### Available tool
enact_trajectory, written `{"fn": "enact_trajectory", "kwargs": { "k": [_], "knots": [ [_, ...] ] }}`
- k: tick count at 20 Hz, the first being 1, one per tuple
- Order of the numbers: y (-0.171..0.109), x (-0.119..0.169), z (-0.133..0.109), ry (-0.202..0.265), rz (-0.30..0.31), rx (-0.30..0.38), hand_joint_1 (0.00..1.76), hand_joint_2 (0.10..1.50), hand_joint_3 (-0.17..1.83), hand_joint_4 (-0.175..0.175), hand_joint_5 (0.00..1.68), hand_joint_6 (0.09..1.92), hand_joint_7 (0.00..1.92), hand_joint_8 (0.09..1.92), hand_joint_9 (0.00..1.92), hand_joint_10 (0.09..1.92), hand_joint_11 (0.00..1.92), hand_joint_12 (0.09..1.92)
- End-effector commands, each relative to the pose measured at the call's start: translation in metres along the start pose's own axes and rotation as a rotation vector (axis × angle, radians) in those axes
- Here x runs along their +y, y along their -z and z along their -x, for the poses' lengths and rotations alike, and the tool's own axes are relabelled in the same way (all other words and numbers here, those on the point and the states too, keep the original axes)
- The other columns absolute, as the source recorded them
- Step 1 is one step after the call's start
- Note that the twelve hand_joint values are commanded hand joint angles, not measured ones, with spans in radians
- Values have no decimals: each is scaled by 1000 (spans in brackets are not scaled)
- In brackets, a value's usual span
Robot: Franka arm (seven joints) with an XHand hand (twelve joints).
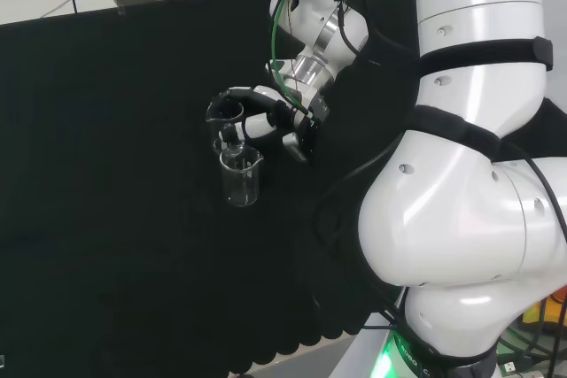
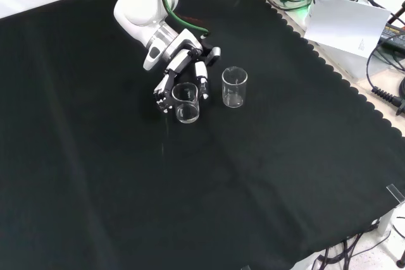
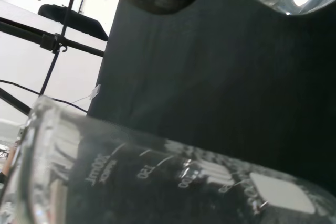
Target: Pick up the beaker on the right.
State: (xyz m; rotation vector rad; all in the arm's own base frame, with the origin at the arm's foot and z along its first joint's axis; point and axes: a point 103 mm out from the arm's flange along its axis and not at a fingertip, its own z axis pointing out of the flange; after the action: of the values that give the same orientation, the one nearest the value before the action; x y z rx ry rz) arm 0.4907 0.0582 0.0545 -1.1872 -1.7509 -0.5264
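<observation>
Nearest, in the front view: a clear glass beaker [image 2: 186, 102] with a pour lip, standing upright on the counter [image 2: 209, 181] — a bench under black cloth with a scalloped edge. The black and white hand [image 2: 183, 71] comes down from the view's top, its fingers [image 2: 166, 86] and thumb curled round this beaker's sides, grasping it. Whether its base has left the cloth cannot be told.

Just right of it, same view: a second clear glass beaker [image 2: 234, 86], upright, apart from the hand and untouched.

In the head view the free beaker [image 1: 240, 176] stands nearer the camera, the held one [image 1: 226, 123] just behind it with fingers wrapped round its rim and wall.

In the wrist view — a graduated glass wall [image 3: 157, 177] lies close to the lens, black cloth beyond.

Farther off: a black and white finger of the hand.
</observation>
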Motion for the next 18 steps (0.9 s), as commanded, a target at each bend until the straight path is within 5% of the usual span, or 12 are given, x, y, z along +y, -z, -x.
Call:
{"fn": "enact_trajectory", "kwargs": {
  "k": [1, 18],
  "knots": [
    [3, 1, 4, -4, 7, 4, 1121, 876, -175, -24, 331, 819, 261, 722, 371, 611, 0, 1348],
    [-12, 4, -2, 22, -36, 35, 1104, 873, -175, -26, 284, 878, 246, 734, 378, 621, 0, 1363]
  ]
}}
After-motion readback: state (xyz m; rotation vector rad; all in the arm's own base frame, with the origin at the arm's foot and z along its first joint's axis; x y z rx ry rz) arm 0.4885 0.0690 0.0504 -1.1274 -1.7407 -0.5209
